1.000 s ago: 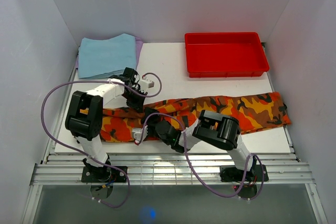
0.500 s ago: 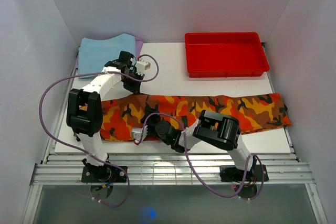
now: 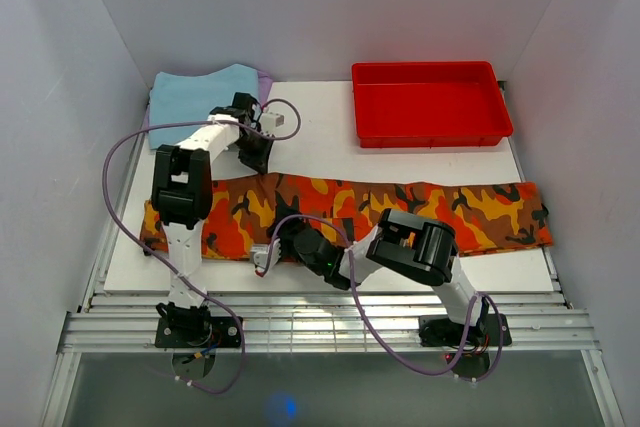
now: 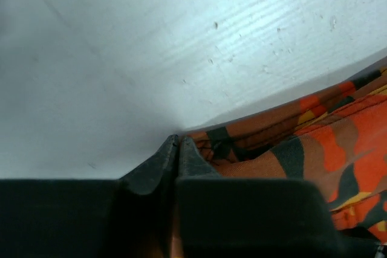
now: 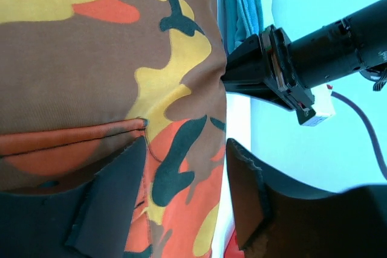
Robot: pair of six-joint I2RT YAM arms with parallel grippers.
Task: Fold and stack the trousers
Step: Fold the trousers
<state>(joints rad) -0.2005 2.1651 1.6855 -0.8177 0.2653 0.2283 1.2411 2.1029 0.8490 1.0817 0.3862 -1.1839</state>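
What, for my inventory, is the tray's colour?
Plain red tray, clearest in the top external view.

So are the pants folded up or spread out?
Spread out: the trousers lie in one long strip across the table, not stacked.

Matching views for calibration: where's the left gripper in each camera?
Top external: left gripper left of centre, at the trousers' far edge.
Left wrist: left gripper bottom centre, shut on the cloth edge.
Right wrist: left gripper upper right, tip at the same edge.
Shared landmark: that trousers edge.
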